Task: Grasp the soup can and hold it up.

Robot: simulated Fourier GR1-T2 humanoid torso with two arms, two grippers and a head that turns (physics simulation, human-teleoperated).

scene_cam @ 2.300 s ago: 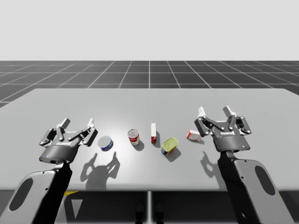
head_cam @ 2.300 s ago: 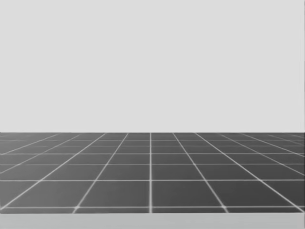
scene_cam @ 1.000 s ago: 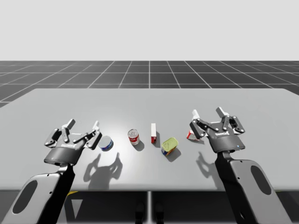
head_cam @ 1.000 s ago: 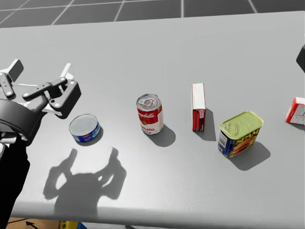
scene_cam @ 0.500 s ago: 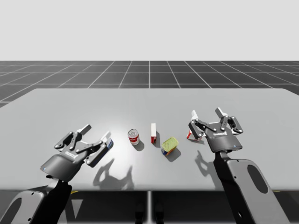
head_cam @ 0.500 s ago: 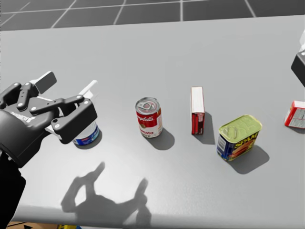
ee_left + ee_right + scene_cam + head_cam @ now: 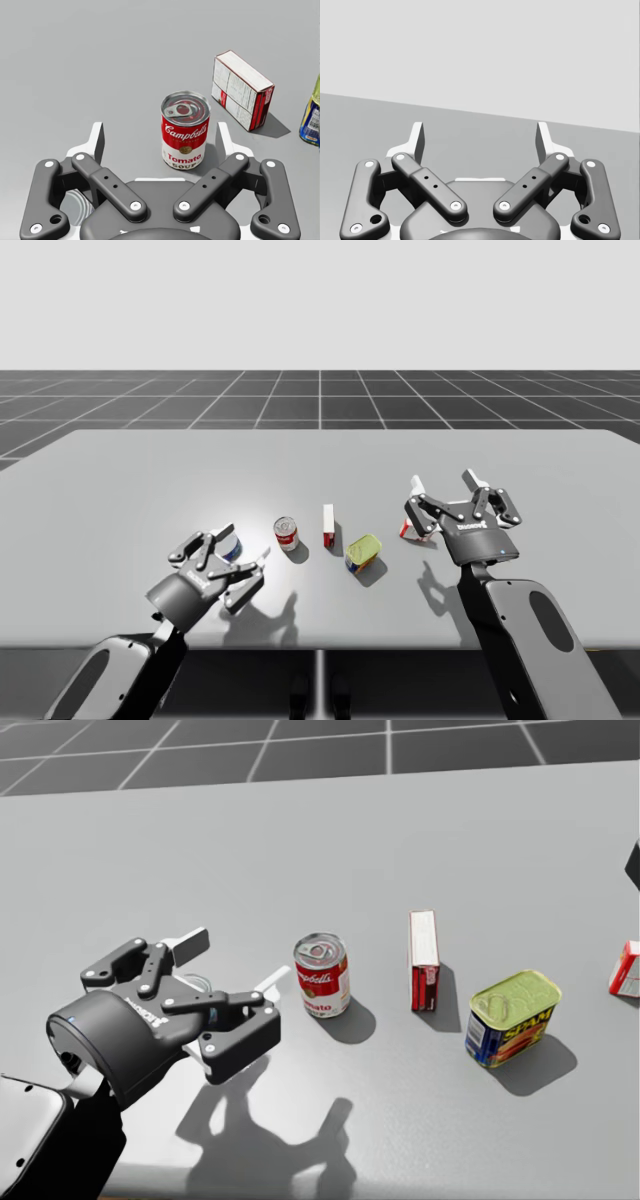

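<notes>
The soup can (image 7: 287, 534) (image 7: 322, 975), red and white with a silver pull-tab lid, stands upright near the middle of the grey table (image 7: 320, 455). My left gripper (image 7: 243, 548) (image 7: 232, 963) hovers open just to the can's left, pointing at it. In the left wrist view the soup can (image 7: 185, 130) stands just ahead of my left gripper (image 7: 160, 142), slightly toward one finger and touching neither. My right gripper (image 7: 443, 483) (image 7: 480, 137) is open and holds nothing, far right of the can.
A flat blue can (image 7: 229, 545) (image 7: 75, 210) lies under my left gripper. Right of the soup can stand a red and white box (image 7: 328, 525) (image 7: 423, 960), a green-topped rectangular can (image 7: 362, 552) (image 7: 512, 1017) and a small red and white box (image 7: 410, 530) by my right gripper.
My left arm has swung right, passing over the flat blue can, and now faces the soup can. My head has tilted well down. The right arm has stayed put.
</notes>
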